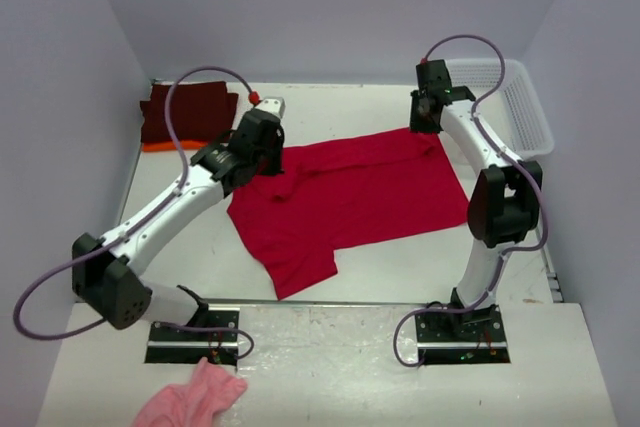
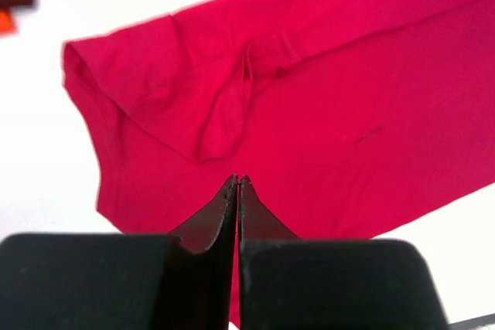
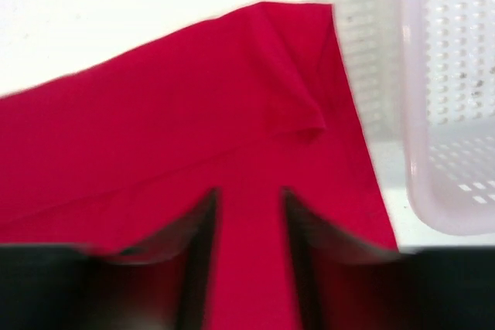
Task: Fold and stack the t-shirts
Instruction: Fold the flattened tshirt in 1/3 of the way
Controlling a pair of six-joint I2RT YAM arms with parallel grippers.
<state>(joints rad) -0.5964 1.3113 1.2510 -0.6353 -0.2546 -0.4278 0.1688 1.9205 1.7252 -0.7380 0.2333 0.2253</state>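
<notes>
Reaching from lower left in the top view, the left arm stretches to the red t-shirt (image 1: pixel 350 197)'s upper-left corner, its left hand (image 2: pixel 237 183) pinched shut over the fabric. The right arm rises, elbow bent; the right hand (image 3: pixel 249 195) is closing over the upper-right corner, beside the white basket (image 1: pixel 530 117). The shirt lies mid-desk (image 1: pixel 200 237), with bare surface below and to its left.

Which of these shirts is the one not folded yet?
The bright red t-shirt, spread across the middle of the table. The dark maroon t-shirt sits compactly on the orange t-shirt at the far-left corner.
</notes>
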